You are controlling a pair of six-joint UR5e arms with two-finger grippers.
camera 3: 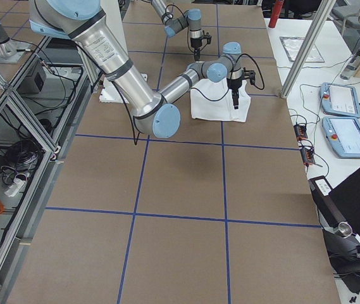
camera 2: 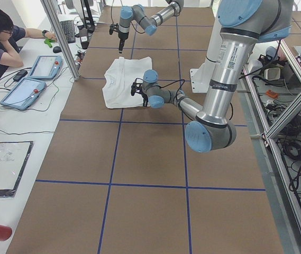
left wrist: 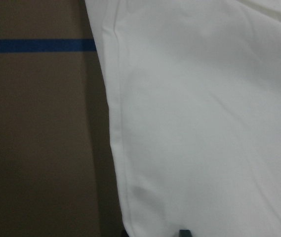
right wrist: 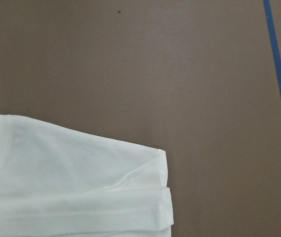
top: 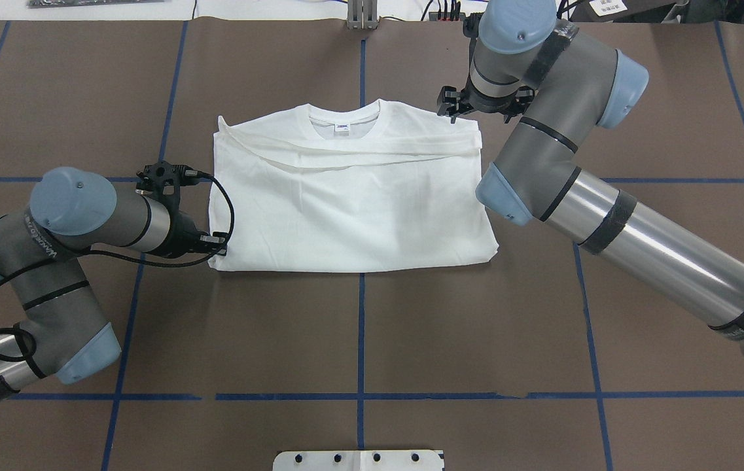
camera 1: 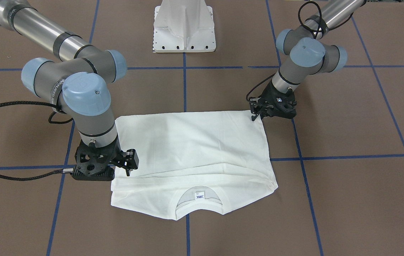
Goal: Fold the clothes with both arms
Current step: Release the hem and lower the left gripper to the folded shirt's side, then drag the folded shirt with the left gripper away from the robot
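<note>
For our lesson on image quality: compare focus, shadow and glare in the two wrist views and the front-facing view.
Left wrist view: the softest, with the T-shirt edge slightly blurred and the table dim. Right wrist view: sharper, with a thin shadow along the shirt's corner. Front-facing view: a bright glare streak on the right arm tube, and the shirt's folds show only faintly.

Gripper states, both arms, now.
Left gripper: closing on the edge of the T-shirt.
Right gripper: open; nothing visibly held.
</note>
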